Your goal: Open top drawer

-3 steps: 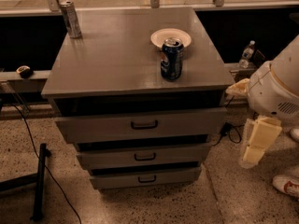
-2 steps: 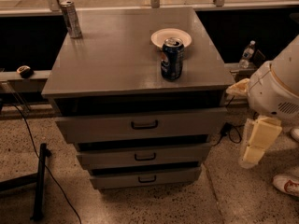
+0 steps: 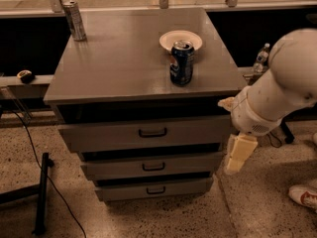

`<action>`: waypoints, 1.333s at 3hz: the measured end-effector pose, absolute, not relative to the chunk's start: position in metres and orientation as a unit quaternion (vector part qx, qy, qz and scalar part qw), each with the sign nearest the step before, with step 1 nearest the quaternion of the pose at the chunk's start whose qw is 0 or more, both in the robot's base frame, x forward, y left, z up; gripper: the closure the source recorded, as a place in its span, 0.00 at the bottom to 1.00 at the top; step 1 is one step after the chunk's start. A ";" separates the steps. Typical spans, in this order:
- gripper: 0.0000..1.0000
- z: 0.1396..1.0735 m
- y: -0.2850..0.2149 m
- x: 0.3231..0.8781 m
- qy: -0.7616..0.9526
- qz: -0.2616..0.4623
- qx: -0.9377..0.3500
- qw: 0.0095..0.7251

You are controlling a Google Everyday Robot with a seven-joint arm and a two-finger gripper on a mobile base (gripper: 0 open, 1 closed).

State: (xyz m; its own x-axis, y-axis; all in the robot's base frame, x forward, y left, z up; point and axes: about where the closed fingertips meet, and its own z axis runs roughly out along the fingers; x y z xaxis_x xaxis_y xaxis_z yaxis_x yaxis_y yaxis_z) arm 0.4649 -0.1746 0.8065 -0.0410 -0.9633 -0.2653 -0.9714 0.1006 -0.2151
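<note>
The grey cabinet point(image 3: 124, 63) has three drawers. The top drawer point(image 3: 109, 135) is the widest, with a small black bar handle point(image 3: 152, 132) at centre; its front stands a little forward of the cabinet top, with a dark gap above it. My gripper point(image 3: 237, 153) hangs from the white arm point(image 3: 277, 93) just right of the cabinet's right side, at the height of the top and middle drawers. It is well to the right of the handle and holds nothing that I can see.
A blue can point(image 3: 182, 62) and a white plate point(image 3: 181, 39) stand on the cabinet top, and a silver can point(image 3: 75, 20) at its back left. A water bottle point(image 3: 261, 58) is behind the arm. A black stand point(image 3: 42, 192) and cable lie on the floor at left, a shoe point(image 3: 303, 196) at right.
The arm and gripper have moved left, closer to the cabinet's right side. The drawers and the things on top have not moved.
</note>
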 end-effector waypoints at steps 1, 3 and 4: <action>0.00 0.761 -0.175 0.501 0.722 0.040 -0.664 0.191; 0.00 0.738 -0.159 0.514 0.697 0.018 -0.691 0.193; 0.00 0.716 -0.144 0.541 0.665 -0.039 -0.716 0.206</action>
State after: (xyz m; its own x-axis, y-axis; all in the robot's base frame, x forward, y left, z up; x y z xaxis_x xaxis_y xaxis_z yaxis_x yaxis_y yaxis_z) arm 0.5406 -0.1437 0.7164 0.1115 -0.9696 -0.2180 -0.9372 -0.0296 -0.3475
